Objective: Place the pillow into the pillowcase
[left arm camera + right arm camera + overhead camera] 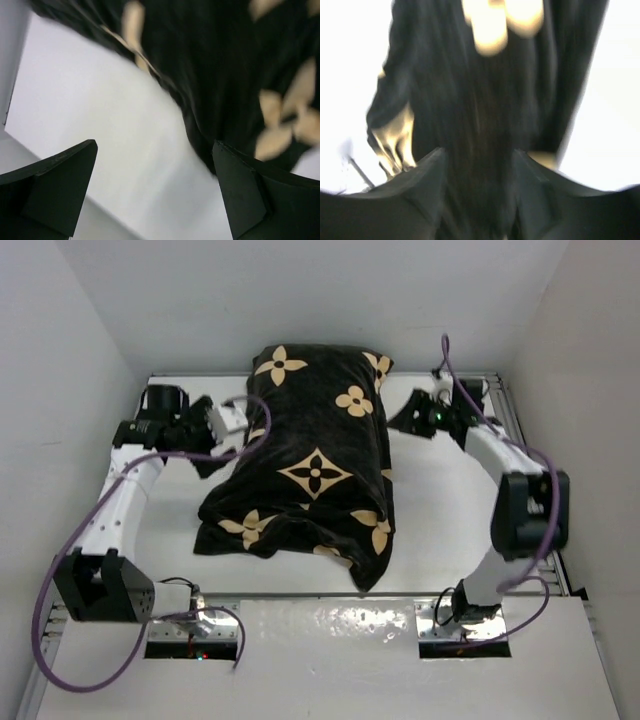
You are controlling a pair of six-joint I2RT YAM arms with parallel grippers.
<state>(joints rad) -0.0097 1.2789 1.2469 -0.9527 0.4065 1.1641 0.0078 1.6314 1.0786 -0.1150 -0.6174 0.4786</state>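
Observation:
The black pillowcase (310,470) with tan flower motifs lies bulging and rumpled in the middle of the white table; the pillow is hidden. My left gripper (212,438) is at the case's left side, open wide. In the left wrist view only bare table shows between the left gripper's (155,150) fingers, and the pillowcase (225,60) edge runs just past the right fingertip (235,170). My right gripper (402,420) is at the case's far right edge. In the blurred right wrist view it (479,155) stands open, with dark pillowcase (490,100) fabric filling the gap between its fingers.
White enclosure walls close in the table (440,520) on the left, back and right. Metal rails run along its right edge (520,430) and near edge. Purple cables (60,570) loop off both arms.

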